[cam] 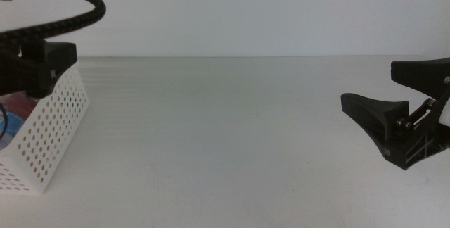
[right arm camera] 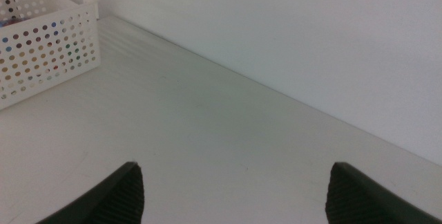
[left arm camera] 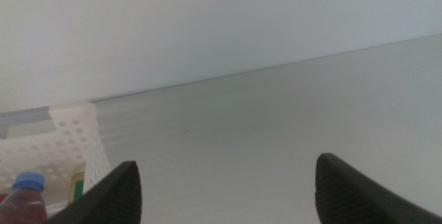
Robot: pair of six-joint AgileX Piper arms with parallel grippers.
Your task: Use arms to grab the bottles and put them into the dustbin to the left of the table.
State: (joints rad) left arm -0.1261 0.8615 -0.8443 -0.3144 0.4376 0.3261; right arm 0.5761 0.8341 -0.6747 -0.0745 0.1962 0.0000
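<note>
The white holed dustbin (cam: 55,131) stands at the table's (cam: 225,136) left edge. Inside it, in the left wrist view, lies a bottle with a blue cap (left arm camera: 29,181) beside a bit of green label (left arm camera: 77,185). In the middle view only red and blue patches (cam: 17,108) show over the rim. No bottle lies on the tabletop in any view. My left gripper (left arm camera: 226,163) hangs open and empty just beside and above the dustbin (left arm camera: 68,135). The right gripper (cam: 373,85) hovers open and empty over the table's right side, far from the dustbin (right arm camera: 43,39).
The left arm's ribbed black cable (cam: 74,15) arches over the dustbin's back corner. A pale wall (cam: 253,13) closes off the far edge of the table. Bare white tabletop stretches between the two grippers.
</note>
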